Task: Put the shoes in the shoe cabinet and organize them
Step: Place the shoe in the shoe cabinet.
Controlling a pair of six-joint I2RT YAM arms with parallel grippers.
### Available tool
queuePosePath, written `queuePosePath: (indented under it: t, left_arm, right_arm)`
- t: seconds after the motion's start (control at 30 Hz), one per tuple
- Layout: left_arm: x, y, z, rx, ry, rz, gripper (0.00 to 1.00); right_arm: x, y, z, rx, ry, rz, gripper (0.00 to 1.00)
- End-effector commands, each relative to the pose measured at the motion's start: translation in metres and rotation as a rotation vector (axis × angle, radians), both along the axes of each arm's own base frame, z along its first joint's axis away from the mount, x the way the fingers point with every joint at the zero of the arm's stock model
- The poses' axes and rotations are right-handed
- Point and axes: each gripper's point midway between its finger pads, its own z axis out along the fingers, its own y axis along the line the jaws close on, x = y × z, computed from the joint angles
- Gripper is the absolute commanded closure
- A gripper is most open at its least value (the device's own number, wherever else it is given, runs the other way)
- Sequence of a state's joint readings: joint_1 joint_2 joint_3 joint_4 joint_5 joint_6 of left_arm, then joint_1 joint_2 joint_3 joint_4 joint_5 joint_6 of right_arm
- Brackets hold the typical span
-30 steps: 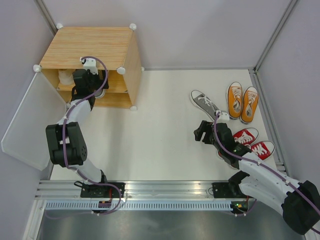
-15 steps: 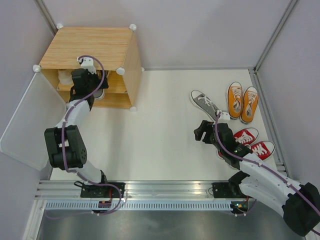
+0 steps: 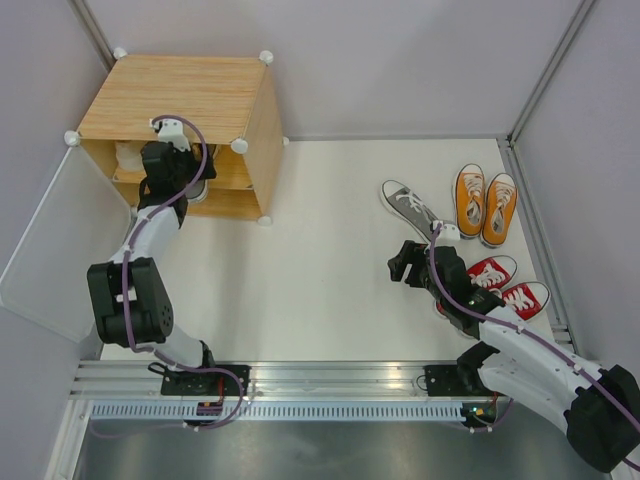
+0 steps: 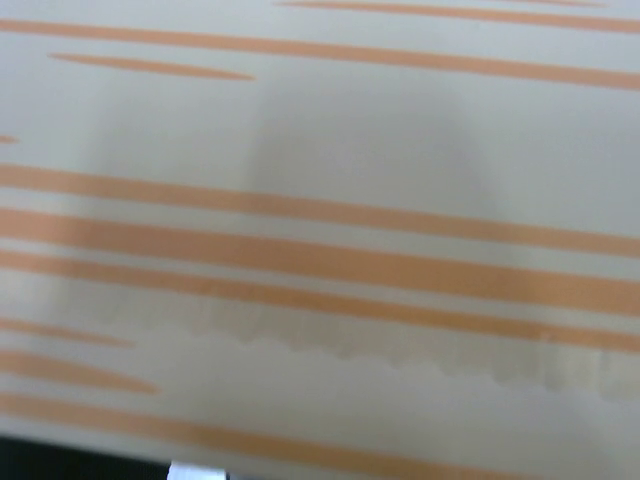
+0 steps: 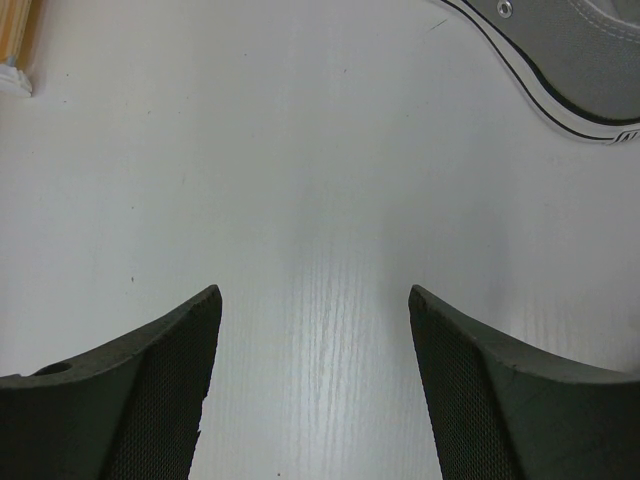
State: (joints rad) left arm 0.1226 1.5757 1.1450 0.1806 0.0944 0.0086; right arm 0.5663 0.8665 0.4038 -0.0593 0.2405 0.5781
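- The shoe cabinet (image 3: 190,95) stands at the worktop's (image 3: 320,250) far left corner, its white door (image 3: 60,250) swung open.
- A cream sneaker (image 3: 130,155) shows in the upper compartment. A grey-and-white shape just beside the arm, at shelf level, may be another shoe; it is too hidden to tell.
- The left pincer (image 3: 163,160) reaches into the cabinet's mouth. Its wrist view shows only blurred wood grain, so it appears spread wide with nothing held.
- The right pincer (image 5: 310,380) hovers over bare worktop, jaws well apart and empty, near one grey sneaker (image 3: 410,205) lying alone.
- The orange pair (image 3: 485,205) sits side by side near the right wall.
- The red pair (image 3: 508,285) lies nearer the arms, partly hidden by the right arm.
- Judged from this, the job is in its early part: five shoes on the worktop await stowing, then pairing on the shelves.
- No brand, label or writing is legible.
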Motion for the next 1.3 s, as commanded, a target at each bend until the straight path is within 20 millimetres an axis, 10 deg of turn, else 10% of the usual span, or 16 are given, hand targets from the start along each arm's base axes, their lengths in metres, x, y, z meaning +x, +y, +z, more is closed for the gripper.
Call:
queuePosePath:
  t: [0.0,1.27]
  left_arm:
    - [-0.015,-0.004,0.145,0.01,-0.449,-0.009,0.0]
    - [-0.023,0.009,-0.021,0.053,-0.185,0.052,0.0]
  right_arm:
    - [0.004,0.003,0.007,0.013,-0.036,0.011,0.2]
    - [0.004,0.007,0.002,0.012,-0.015,0.025,0.2]
